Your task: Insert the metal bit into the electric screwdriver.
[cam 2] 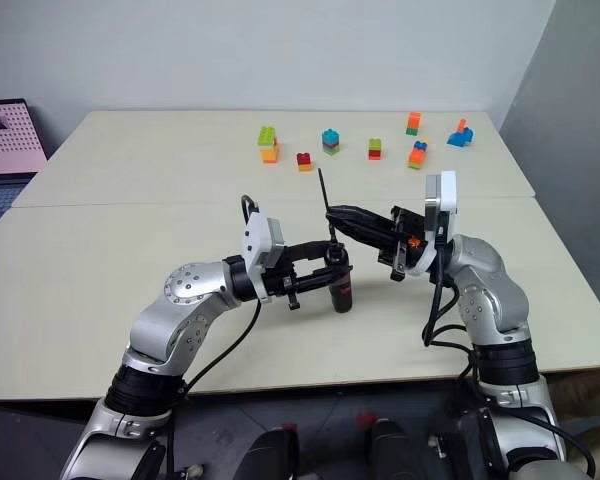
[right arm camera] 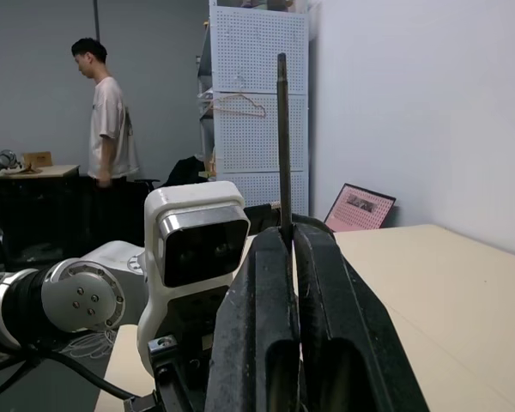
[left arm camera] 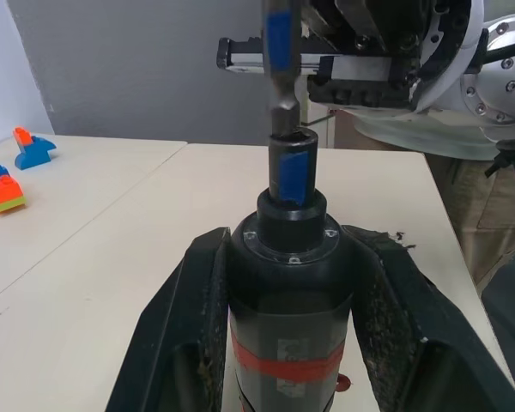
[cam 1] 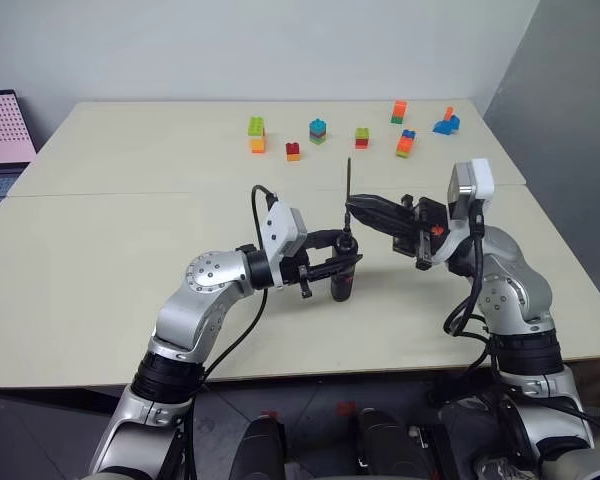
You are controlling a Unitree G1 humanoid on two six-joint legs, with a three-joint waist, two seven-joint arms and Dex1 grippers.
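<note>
The left gripper (cam 1: 342, 262), near the middle of the head views, is pinching the electric screwdriver (cam 1: 343, 278), which is standing upright with its base on the table (cam 1: 120, 260). The right gripper (cam 1: 352, 208), just above and to the right of it, is pinching the metal bit (cam 1: 348, 192) between fingers pressed together. The bit is standing vertical, its lower end sitting in the screwdriver's socket (left arm camera: 292, 142). Coloured toy blocks (cam 1: 257, 134) are lying well apart along the table's far edge, in the upper part of the frame. A person (right arm camera: 107, 120) is standing at the upper left of the right wrist view, beside a white pegboard rack (right arm camera: 257, 103).
</note>
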